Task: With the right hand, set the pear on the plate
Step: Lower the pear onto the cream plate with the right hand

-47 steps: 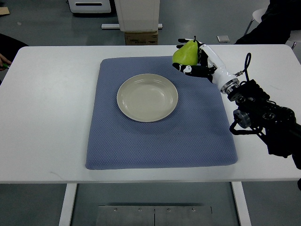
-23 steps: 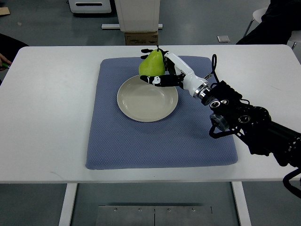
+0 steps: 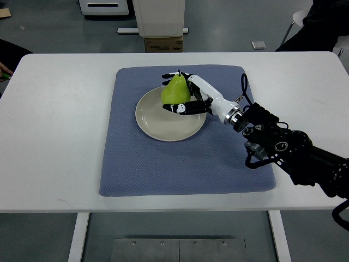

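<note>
The right hand [image 3: 188,98] was clamped around a green pear [image 3: 175,90], holding it upright over the far right part of a cream plate [image 3: 158,121]; whether the pear touched the plate could not be made out. The plate sat on a blue mat [image 3: 180,164] on a white desk [image 3: 60,125], above grey floor. A cardboard box [image 3: 163,43] behind the desk showed no readable print.

The right hand [image 3: 188,98] hides the pear's [image 3: 175,90] right side and the plate's [image 3: 170,113] far-right rim, and whether pear touches plate is unclear.
</note>
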You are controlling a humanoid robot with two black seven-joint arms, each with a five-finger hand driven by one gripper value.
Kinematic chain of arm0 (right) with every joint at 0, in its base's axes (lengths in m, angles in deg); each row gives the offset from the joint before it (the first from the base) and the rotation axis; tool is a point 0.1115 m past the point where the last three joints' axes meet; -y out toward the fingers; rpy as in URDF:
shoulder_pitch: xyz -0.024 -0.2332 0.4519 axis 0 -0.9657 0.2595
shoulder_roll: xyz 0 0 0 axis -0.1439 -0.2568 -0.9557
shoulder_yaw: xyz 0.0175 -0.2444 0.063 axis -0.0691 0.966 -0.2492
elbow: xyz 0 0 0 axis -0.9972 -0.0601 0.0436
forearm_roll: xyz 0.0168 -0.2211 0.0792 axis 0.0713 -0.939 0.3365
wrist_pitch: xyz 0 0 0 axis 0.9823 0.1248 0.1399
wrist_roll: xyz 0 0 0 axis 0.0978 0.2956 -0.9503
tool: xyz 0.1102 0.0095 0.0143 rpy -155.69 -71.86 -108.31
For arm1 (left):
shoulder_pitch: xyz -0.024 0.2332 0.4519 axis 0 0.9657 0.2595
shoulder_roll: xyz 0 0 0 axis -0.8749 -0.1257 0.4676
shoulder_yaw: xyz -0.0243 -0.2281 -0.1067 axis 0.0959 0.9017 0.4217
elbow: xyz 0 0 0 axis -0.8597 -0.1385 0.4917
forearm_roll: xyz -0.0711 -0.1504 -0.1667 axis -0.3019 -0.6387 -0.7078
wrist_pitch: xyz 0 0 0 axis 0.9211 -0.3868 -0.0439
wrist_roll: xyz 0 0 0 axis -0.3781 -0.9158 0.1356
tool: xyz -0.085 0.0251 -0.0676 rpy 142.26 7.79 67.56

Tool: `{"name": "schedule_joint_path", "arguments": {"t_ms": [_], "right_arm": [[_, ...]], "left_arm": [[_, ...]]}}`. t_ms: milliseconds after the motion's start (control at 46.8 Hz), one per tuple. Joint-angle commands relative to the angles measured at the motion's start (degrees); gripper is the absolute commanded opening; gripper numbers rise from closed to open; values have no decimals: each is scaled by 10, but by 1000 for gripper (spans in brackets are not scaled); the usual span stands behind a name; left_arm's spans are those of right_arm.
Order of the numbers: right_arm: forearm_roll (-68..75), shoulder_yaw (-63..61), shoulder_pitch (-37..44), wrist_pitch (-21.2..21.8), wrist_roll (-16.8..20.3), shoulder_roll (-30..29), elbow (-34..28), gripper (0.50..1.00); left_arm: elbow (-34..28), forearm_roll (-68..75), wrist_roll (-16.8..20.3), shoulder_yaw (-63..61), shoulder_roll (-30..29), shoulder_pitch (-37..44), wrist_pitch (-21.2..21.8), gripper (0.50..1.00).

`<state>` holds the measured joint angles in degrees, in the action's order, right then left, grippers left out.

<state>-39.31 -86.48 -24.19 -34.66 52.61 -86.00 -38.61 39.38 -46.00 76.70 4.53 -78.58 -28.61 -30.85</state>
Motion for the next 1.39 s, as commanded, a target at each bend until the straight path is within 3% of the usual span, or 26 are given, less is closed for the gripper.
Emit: {"name": "schedule_joint_path", "arguments": {"t_ms": [0, 1026, 1048, 1112, 1197, 1368], "right_arm": [[0, 1, -5, -1, 0, 0, 1, 500], [2, 1, -45, -15, 0, 0, 3, 500], [2, 0, -45, -20, 0, 0, 3, 510], [2, 0, -45, -35, 0, 0, 3, 623], [2, 0, -45, -43, 0, 0, 3, 886], [2, 0, -45, -43, 0, 0, 2, 949]], "left_arm": [[0, 0, 0, 0, 0, -1, 0, 1000], [0, 0, 0, 0, 0, -1, 0, 1000], [0, 0, 0, 0, 0, -1, 0, 1000], [0, 0, 0, 0, 0, 0, 0, 1000], [0, 0, 0, 0, 0, 0, 0, 1000], [0, 0, 0, 0, 0, 0, 0, 1000]]}}
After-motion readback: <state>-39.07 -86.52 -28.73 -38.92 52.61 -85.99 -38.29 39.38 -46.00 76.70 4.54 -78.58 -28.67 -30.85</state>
